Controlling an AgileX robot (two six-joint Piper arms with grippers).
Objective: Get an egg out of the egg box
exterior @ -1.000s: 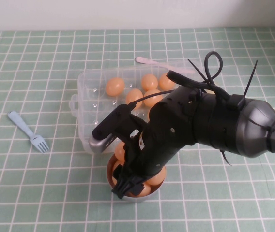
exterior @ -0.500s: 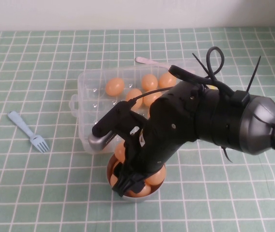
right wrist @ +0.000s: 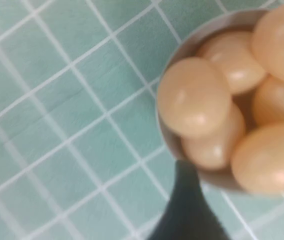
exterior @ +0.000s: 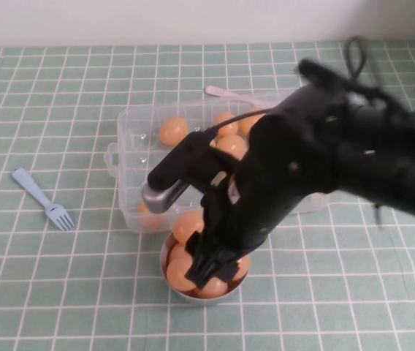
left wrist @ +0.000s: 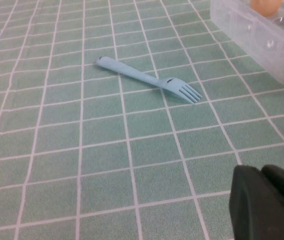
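The clear egg box stands mid-table with several orange-tan eggs in its cups. My right gripper hangs open just over a small grey bowl in front of the box. Several eggs lie piled in that bowl. One dark finger of the right gripper shows beside the bowl's rim, and no egg is in its grasp. My left gripper is shut and empty, low over the table at the left. A corner of the egg box shows beyond it.
A light blue plastic fork lies on the checked green cloth left of the box, and it shows as the fork in the left wrist view. A pale pink utensil lies behind the box. The right arm hides the box's right half.
The right arm has lifted and swung toward the right and back, with its gripper still over the bowl. More of the eggs in the bowl show now. The left gripper has not moved.
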